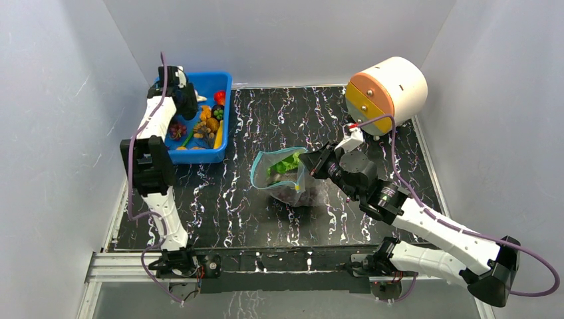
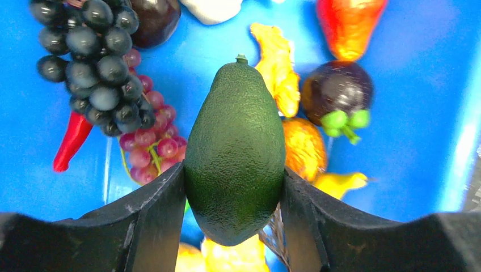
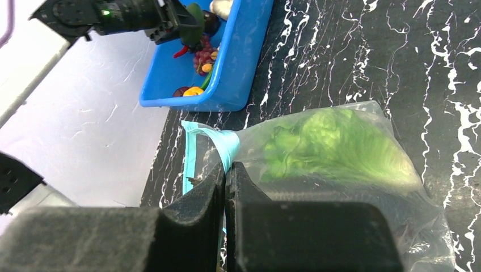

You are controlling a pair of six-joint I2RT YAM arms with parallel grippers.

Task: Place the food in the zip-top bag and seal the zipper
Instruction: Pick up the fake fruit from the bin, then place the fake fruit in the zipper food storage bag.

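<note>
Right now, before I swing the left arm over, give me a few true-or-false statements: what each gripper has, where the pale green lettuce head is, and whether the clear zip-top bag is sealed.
1. The left gripper grips a dark green plastic avocado over the rigid blue bin. True.
2. The right gripper is open and clear of everything. False: it is shut, pinching the teal-blue zipper strip of the clear zip-top bag.
3. The pale green lettuce head is inside the bag. True.
4. The bag's mouth is sealed. False: it gapes open toward the bin.
</note>
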